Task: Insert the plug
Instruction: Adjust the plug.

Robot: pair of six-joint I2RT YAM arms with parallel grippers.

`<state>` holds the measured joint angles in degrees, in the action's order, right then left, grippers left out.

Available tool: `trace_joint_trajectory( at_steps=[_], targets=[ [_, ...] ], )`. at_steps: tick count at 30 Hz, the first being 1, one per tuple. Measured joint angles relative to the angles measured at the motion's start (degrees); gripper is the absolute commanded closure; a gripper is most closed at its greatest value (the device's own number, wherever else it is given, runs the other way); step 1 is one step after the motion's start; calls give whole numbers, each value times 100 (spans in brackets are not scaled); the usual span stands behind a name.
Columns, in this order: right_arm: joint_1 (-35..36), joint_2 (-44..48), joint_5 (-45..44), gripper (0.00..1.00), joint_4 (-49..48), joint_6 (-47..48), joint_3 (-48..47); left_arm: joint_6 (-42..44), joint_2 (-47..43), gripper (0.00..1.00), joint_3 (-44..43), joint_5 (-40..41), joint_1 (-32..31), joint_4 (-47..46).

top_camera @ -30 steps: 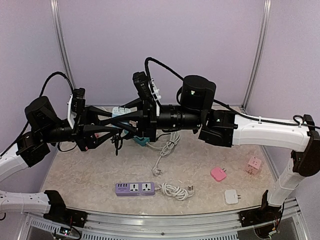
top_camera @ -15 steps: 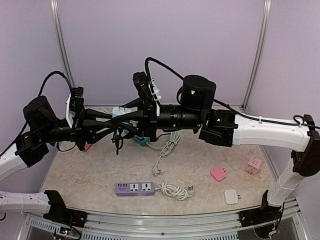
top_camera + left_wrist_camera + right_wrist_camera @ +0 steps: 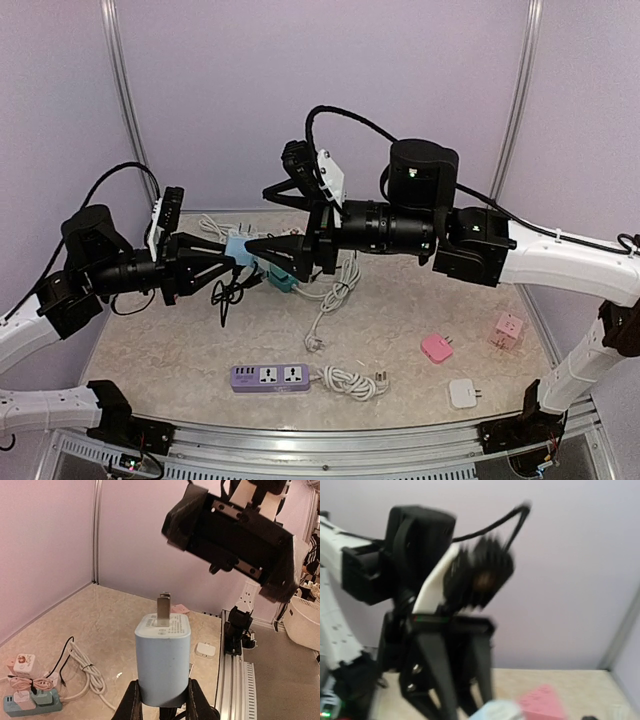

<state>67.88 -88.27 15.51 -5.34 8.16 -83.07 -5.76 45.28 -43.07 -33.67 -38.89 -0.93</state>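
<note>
The plug [image 3: 162, 655] is a light blue block with metal prongs pointing up and away from my left wrist camera. My left gripper [image 3: 161, 692] is shut on its lower end, one black finger on each side. From above, the plug [image 3: 238, 248] hangs over the back left of the table, with a black cord dangling under it. My right gripper [image 3: 262, 218] stands open just to its right, its fingers spread and apart from the plug. A purple power strip [image 3: 270, 377] lies near the front edge. The right wrist view is blurred; it shows the left fingers [image 3: 436, 670] and the plug [image 3: 495, 712].
A teal power strip [image 3: 281, 281] with white cables [image 3: 335, 290] lies at the back. A pink adapter [image 3: 436, 348], a white adapter [image 3: 462, 393] and a pink cube [image 3: 507, 328] sit on the right. Lilac walls and metal posts close the cell.
My right gripper has opened, let go of the plug and drawn back to the right. My left gripper has shut on the plug and carried it lower.
</note>
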Motion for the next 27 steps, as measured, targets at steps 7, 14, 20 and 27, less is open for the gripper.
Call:
trace_joint_trajectory(
  at_steps=[7,14,20,27],
  targets=[
    [-2,481,-1032,7,704,461,72,2503,-87,100,-17,859,11,1519],
    [-306,341,-1775,14,1878,-654,-297,6793,-428,100,225,2977,-393,1814],
    [-925,-118,-1279,17,2485,-2041,-522,10415,-986,100,1729,3279,-378,-55],
    [-901,-726,-330,16,2520,-2885,-734,11602,-1014,100,2181,2498,-39,-1176]
  ],
)
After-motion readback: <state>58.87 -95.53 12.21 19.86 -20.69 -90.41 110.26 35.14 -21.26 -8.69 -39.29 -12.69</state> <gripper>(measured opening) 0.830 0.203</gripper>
